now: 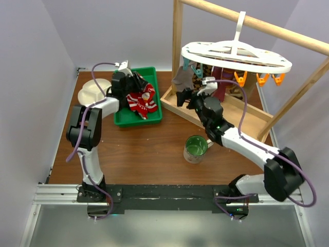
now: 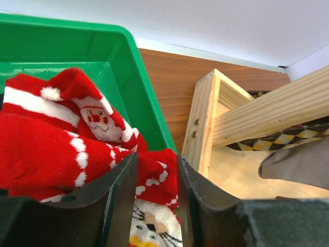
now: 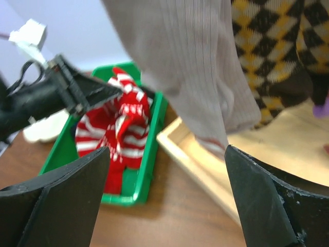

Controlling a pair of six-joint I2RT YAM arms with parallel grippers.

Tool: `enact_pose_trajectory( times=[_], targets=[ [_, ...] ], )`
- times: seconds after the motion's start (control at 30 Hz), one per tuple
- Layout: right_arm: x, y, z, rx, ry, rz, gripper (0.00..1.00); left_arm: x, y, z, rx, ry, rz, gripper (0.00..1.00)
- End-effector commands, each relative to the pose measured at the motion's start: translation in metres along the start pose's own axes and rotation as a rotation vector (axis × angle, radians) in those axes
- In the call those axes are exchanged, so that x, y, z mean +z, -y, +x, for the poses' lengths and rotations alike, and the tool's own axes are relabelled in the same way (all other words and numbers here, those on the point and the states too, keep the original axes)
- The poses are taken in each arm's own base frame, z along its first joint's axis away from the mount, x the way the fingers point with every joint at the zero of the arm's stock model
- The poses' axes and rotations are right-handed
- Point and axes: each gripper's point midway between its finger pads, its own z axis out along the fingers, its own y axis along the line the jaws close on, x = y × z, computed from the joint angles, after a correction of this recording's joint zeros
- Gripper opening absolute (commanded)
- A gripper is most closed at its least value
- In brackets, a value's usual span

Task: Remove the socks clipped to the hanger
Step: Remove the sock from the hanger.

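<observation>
The white oval hanger hangs from a wooden pole. A grey sock, a brown-cream checkered sock and a maroon sock are clipped under it. My right gripper is wide open just below the grey sock's toe, which dangles near the right finger without touching it. My left gripper is over the green bin, partly closed, with nothing between its fingers. Red-and-white socks lie in the bin.
The wooden frame's base tray sits under the hanger, right of the bin. A green cup stands on the table in front of my right arm. A white plate lies left of the bin. Orange clips hang free on the hanger's right rim.
</observation>
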Motion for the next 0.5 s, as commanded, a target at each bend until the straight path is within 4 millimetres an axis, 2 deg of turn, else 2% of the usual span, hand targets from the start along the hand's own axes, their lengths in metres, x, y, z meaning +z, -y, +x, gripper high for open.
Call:
enact_pose_trajectory(
  times=[0.0,0.17,0.47],
  targets=[
    [0.036,-0.001,-0.062,0.038,0.200,0.023,0.99,-0.017,0.041,-0.048,0.037,0.111,0.110,0.42],
    [0.064,0.002,-0.065,0.016,0.210,0.050,0.99,-0.025,0.053,-0.062,0.065,0.132,0.132,0.43],
    [0.081,0.007,-0.059,-0.013,0.213,0.044,0.98,-0.035,0.067,-0.074,0.069,0.151,0.169,0.43]
  ],
)
